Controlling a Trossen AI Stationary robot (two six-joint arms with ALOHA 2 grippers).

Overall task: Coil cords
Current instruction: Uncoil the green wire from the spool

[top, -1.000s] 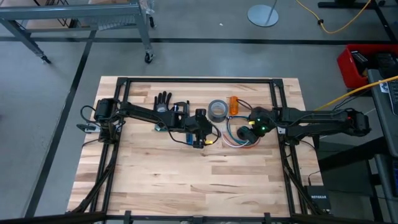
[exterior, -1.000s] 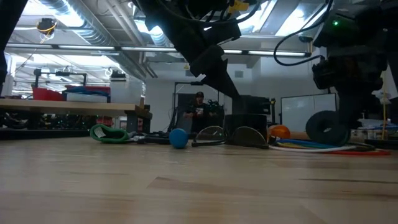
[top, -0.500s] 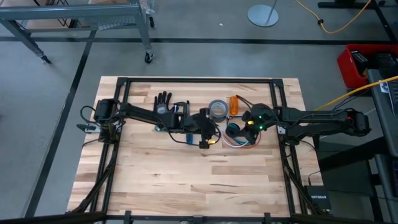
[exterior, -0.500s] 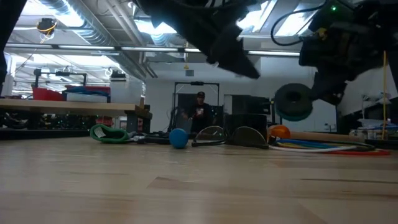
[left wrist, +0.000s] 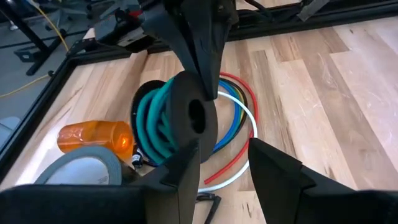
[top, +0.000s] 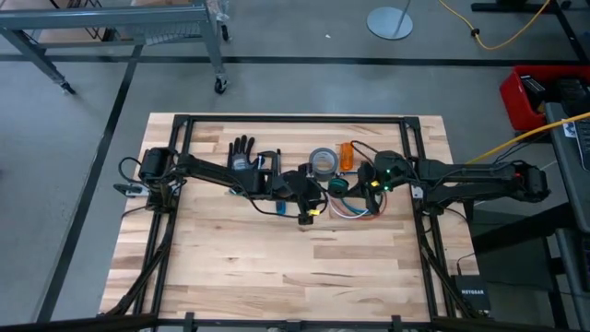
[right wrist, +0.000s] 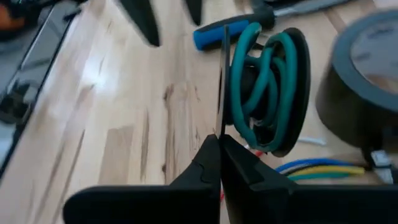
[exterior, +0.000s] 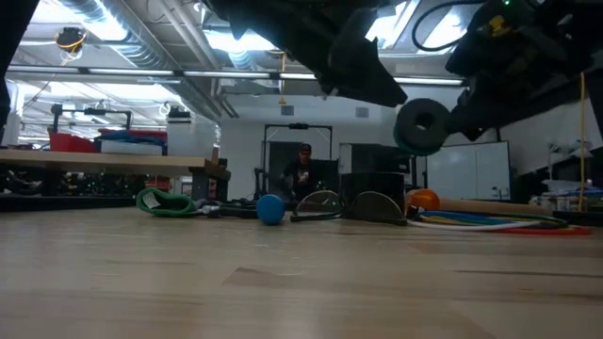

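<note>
My right gripper [top: 350,186] is shut on a black spool [top: 338,187] wound with teal cord, held up between the two arms; it also shows in the low view [exterior: 421,125]. My left gripper [top: 318,195] is open, and its fingers [left wrist: 186,171] stand just short of the spool [left wrist: 186,115]; I cannot tell whether they touch it. The cords [top: 361,207], a loose ring of white, blue and red wires, lie flat on the table under the right arm and show behind the spool in the left wrist view [left wrist: 242,121]. My right gripper pinches the rim of the spool's thin black flange [right wrist: 221,121] between its two shut fingers. It comes slanting down from the table's right side. The spool is lifted clear of the table [exterior: 421,125], with its flanges upright and its bore level.
A grey tape roll [top: 323,163] and an orange bottle [top: 347,155] stand just beyond the spool. A black glove [top: 241,152] and a blue-handled tool [right wrist: 217,32] lie by the left arm. The near half of the wooden table [top: 277,267] is bare board.
My right gripper has lifted the spool off the table, from beside the cords, and carried it up and toward the table's left, to the left gripper. The left gripper has risen a little and shifted slightly toward the spool.
</note>
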